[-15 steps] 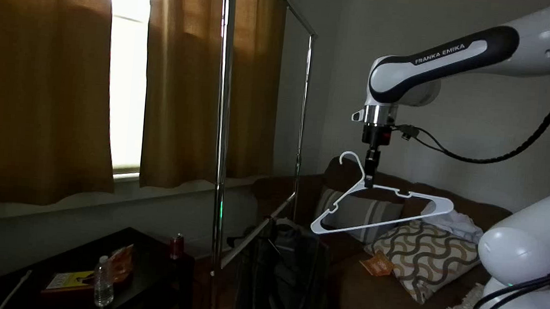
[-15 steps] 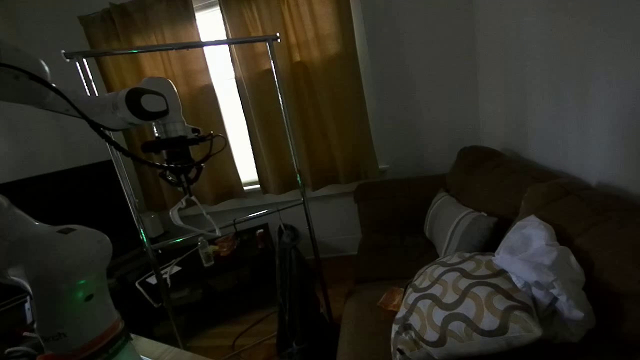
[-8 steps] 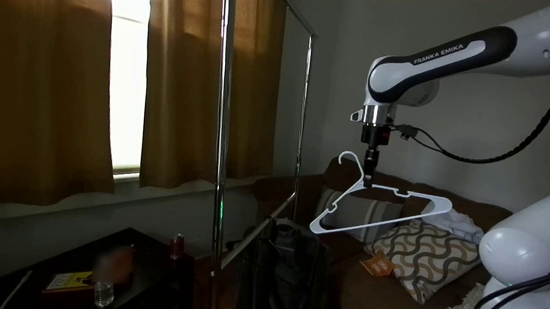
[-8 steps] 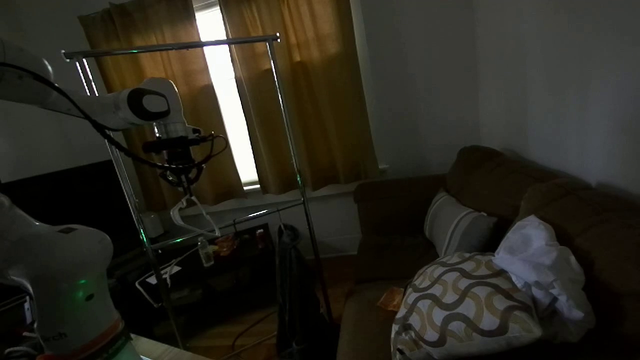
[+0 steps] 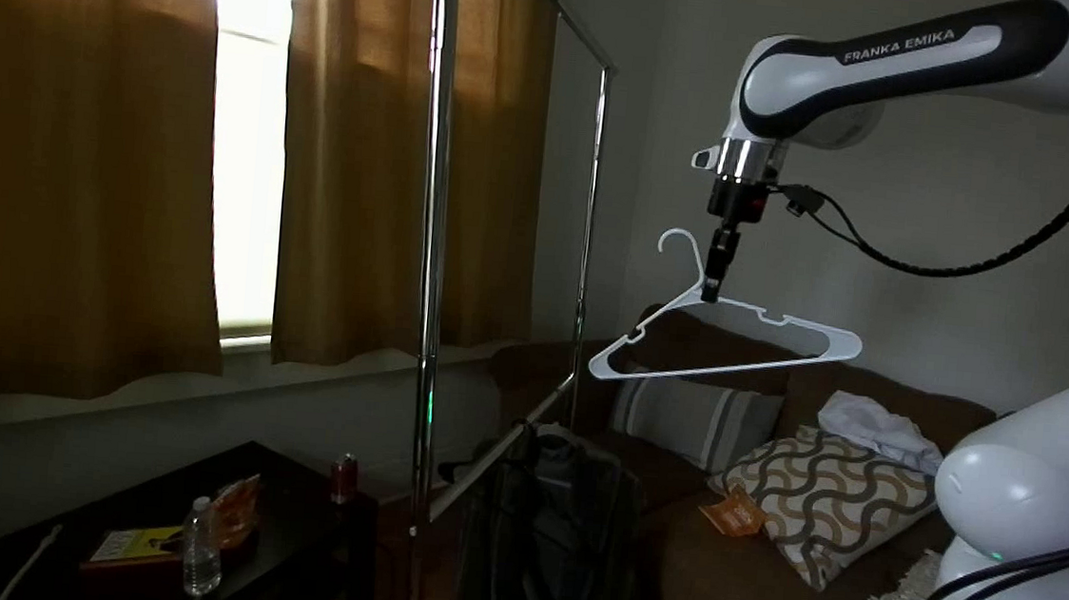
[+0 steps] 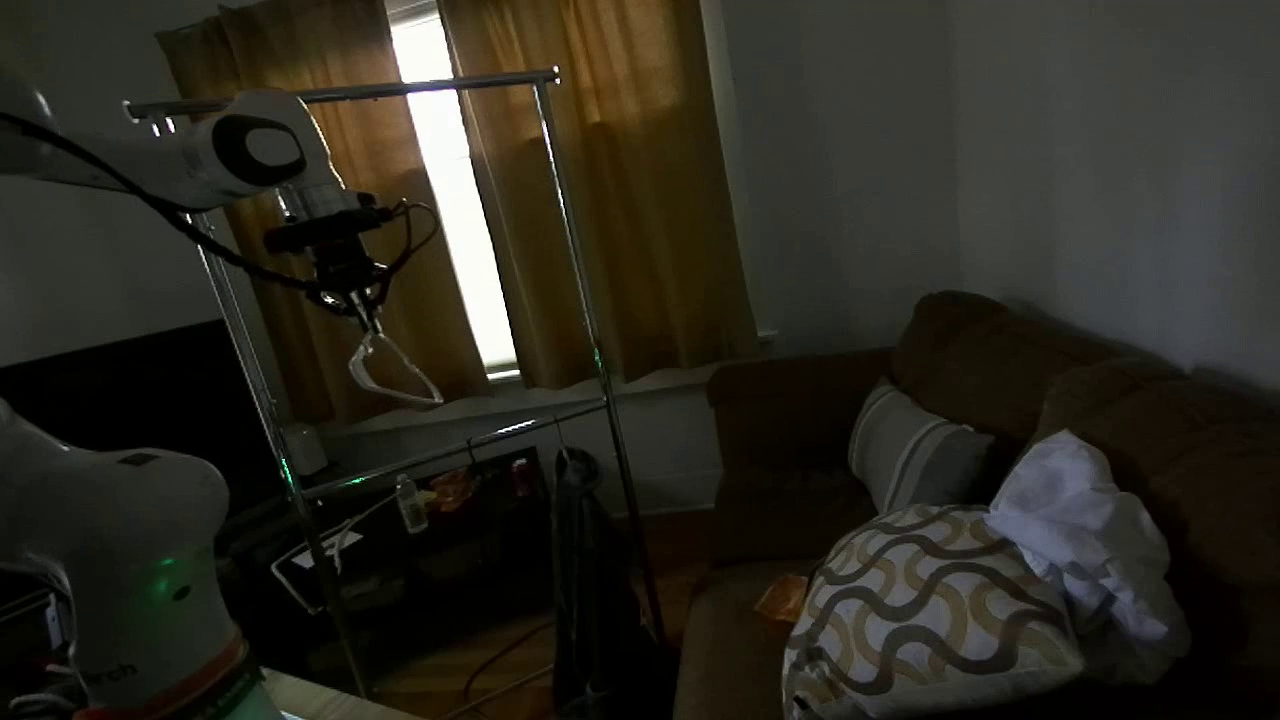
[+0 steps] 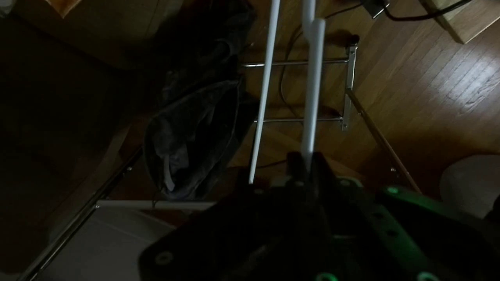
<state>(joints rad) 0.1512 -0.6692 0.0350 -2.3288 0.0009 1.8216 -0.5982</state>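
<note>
Hanger [image 5: 690, 298]: aloft near the rack [image 5: 434, 235], pincer [image 5: 710, 295] pinching one shoulder beside the neck. Likely light, stiff, slick plastic; off-centre hold may let it swivel, neck probably grips steadier.

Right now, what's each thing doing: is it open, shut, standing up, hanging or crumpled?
Gripper, shut on the white hanger
White hanger, held in midair, bare
Curtains, partly open
Rack, standing
Dark garment, hanging from the rack
Water bottle, upright
Red can, upright
White cloth, crumpled
Orange packet, lying down; opened or sealed, can't tell
</note>
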